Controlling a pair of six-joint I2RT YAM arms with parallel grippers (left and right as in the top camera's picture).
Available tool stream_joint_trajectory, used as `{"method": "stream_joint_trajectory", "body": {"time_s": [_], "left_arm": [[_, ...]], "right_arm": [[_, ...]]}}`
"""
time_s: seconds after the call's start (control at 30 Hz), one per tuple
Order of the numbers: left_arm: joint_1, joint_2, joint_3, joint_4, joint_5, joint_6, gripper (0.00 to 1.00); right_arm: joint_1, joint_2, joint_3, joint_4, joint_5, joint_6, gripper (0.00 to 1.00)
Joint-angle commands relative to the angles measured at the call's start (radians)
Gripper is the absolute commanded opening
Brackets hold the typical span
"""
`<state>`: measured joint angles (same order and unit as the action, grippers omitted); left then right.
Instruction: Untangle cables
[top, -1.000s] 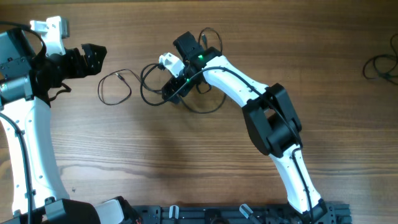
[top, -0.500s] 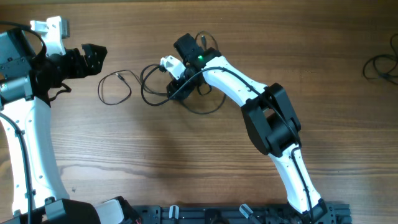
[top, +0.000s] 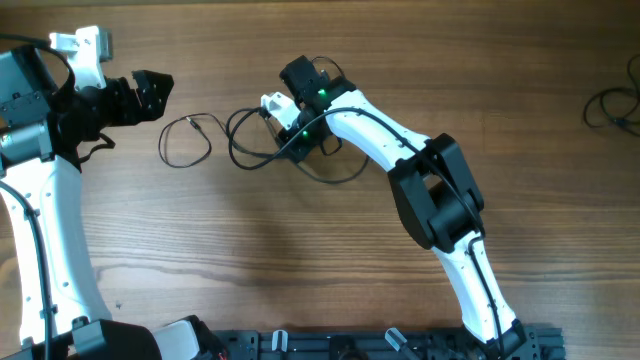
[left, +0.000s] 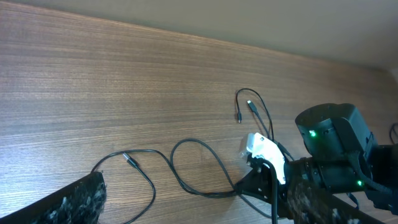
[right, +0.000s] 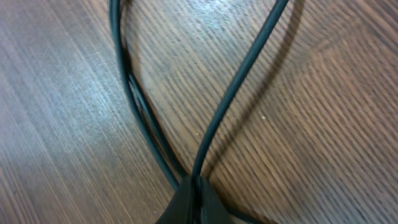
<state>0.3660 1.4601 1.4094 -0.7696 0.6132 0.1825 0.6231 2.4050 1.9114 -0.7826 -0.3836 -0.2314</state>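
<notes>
The cables (top: 190, 122) are thin black wires lying in loose overlapping loops on the wooden table, left of centre. My right gripper (top: 288, 143) is down at the right side of the loops. In the right wrist view its jaws (right: 196, 202) are shut on the cables where strands (right: 239, 81) cross and fan out over the wood. My left gripper (top: 163, 95) hangs open to the left of the loops and holds nothing. Its wide-apart fingers (left: 68, 199) frame the cable loops (left: 179, 177) in the left wrist view.
Another small bundle of black wire (top: 610, 105) lies at the far right edge of the table. The right arm (top: 430, 190) reaches across the middle from the front edge. The left arm (top: 40, 200) stands along the left side.
My right gripper has gone from open to shut on the cables and has shifted slightly down and right, tugging the nearby loops a little. The left arm has stayed still.
</notes>
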Motion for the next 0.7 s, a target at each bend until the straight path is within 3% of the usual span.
{"method": "stream_joint_trajectory", "body": {"time_s": [0.0,0.17,0.2,0.3,0.67], "left_arm": [[0.003,-0.004,0.018,-0.001,0.026,0.016,0.95],[0.003,-0.004,0.018,-0.002,0.026,0.016,0.95],[0.003,-0.004,0.018,-0.002,0.026,0.016,0.95],[0.003,-0.004,0.018,-0.002,0.026,0.016,0.95],[0.003,-0.004,0.018,-0.001,0.026,0.016,0.95]], "right_arm": [[-0.01,0.019,0.005,-0.001,0.077,0.053,0.04],[-0.037,-0.014,0.032,-0.003,0.077,0.073,0.04],[-0.042,-0.018,0.034,-0.006,0.071,0.075,0.08],[-0.053,-0.019,0.034,-0.033,0.066,0.073,0.37],[-0.053,-0.019,0.031,-0.019,0.014,0.076,0.4]]}}
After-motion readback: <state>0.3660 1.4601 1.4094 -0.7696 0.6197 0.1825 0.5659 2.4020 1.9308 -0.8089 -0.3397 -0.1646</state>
